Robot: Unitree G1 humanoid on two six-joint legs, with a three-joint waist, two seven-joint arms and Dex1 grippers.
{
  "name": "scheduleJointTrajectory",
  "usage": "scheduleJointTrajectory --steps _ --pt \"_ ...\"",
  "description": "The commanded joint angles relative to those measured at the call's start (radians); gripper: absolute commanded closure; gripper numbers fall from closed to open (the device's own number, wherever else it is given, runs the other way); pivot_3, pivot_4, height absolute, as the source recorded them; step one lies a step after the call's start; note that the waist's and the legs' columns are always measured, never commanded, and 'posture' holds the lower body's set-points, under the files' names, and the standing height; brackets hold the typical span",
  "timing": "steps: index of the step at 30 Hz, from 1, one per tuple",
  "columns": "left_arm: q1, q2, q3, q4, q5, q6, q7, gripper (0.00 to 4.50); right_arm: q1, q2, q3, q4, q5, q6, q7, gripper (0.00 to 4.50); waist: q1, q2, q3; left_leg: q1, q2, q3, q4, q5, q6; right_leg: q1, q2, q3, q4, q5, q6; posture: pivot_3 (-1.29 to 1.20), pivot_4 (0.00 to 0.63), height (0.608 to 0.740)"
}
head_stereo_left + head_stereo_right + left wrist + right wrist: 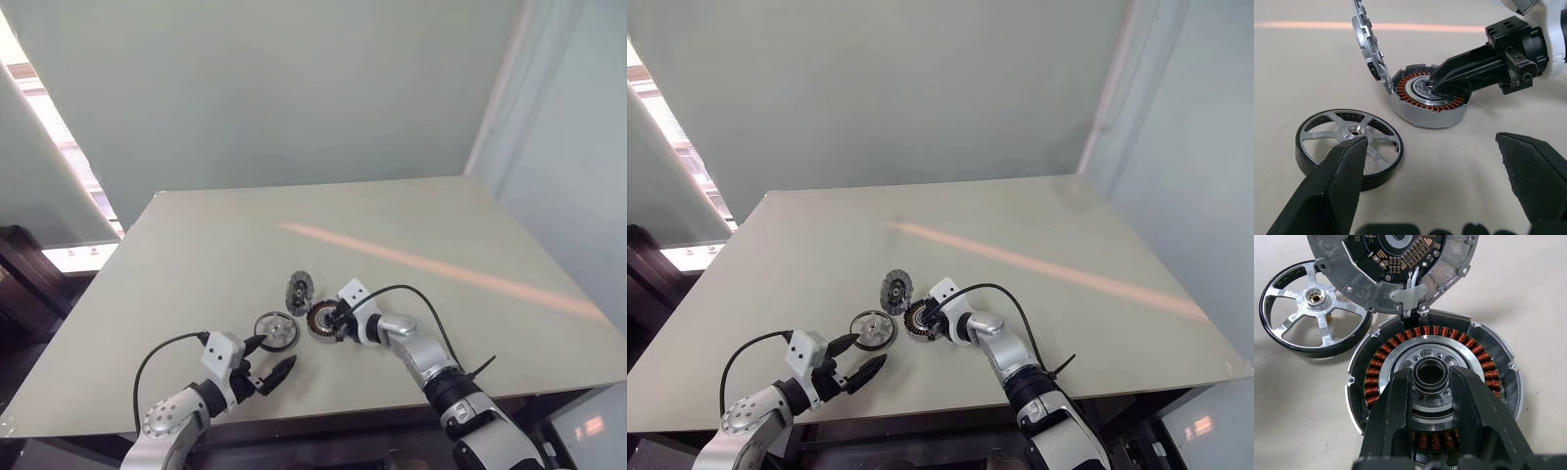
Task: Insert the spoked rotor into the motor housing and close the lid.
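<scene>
Pale tabletop (411, 245), lower centre: right gripper (1431, 382) clenched on the hub of the motor housing (1430, 98), lid (1391, 264) hinged upright, left gripper (1435, 166) released beside the spoked rotor (1349, 147); a careless lift could knock the lid shut.

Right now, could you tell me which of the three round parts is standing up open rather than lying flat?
The lid, hinged up at the housing; the rotor lies flat.

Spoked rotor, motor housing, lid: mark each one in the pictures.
spoked rotor (1355, 130), left wrist view, on its central hub.
motor housing (1382, 355), right wrist view, on the copper windings.
lid (1444, 276), right wrist view, on its open inner face.
</scene>
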Motion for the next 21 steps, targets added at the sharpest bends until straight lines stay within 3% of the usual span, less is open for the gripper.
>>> scheduleJointTrajectory --steps 1,2,3,4,12,19,21 --pt "0.0 0.007 0.022 -0.046 -0.005 -0.013 0.005 0.0 -0.021 0.002 0.001 0.0 -0.01 0.006 0.01 3.7 0.0 0.0 0.0 0.0 0.0 0.0 0.0 0.0 0.0 0.0 0.0 0.0 0.0 0.0 0.0 0.0 0.0 0.74" --pt "0.003 0.008 0.022 -0.048 -0.005 -0.013 0.005 0.0 -0.021 0.001 0.003 -0.002 -0.011 0.014 0.015 3.7 0.0 0.0 0.0 0.0 0.0 0.0 0.0 0.0 0.0 0.0 0.0 0.0 0.0 0.0 0.0 0.0 0.0 0.74" --pt "0.005 0.008 0.022 -0.05 -0.006 -0.013 0.006 0.0 -0.02 -0.001 0.005 -0.004 -0.012 0.021 0.021 2.95 0.0 0.0 0.0 0.0 0.0 0.0 0.0 0.0 0.0 0.0 0.0 0.0 0.0 0.0 0.0 0.0 0.0 0.74" --pt "0.007 0.008 0.022 -0.052 -0.006 -0.012 0.006 0.0 -0.019 -0.001 0.006 -0.005 -0.013 0.022 0.024 2.79 0.0 0.0 0.0 0.0 0.0 0.0 0.0 0.0 0.0 0.0 0.0 0.0 0.0 0.0 0.0 0.0 0.0 0.74" --pt "0.013 0.011 0.02 -0.06 -0.006 -0.006 0.006 0.0 -0.003 0.007 -0.024 -0.047 0.015 0.027 0.03 0.04 0.001 0.0 0.0 0.0 0.0 0.0 0.001 0.0 0.0 0.0 0.0 0.0 0.0 0.0 -0.001 0.0 0.0 0.74" --pt "0.004 0.012 0.017 -0.056 -0.005 -0.001 0.005 0.0 0.014 0.001 -0.048 -0.18 0.057 0.091 0.059 0.04 0.001 0.0 0.0 -0.001 0.0 0.0 -0.001 0.0 0.0 -0.001 0.0 0.001 0.0 0.0 -0.001 0.0 0.0 0.74" --pt "0.001 0.013 0.017 -0.054 -0.005 -0.001 0.005 0.0 0.021 -0.001 -0.053 -0.208 0.063 0.097 0.058 0.42 0.001 0.0 0.0 -0.001 0.0 0.001 0.0 0.0 0.0 -0.001 0.0 0.001 0.0 0.0 -0.001 0.0 0.0 0.74"
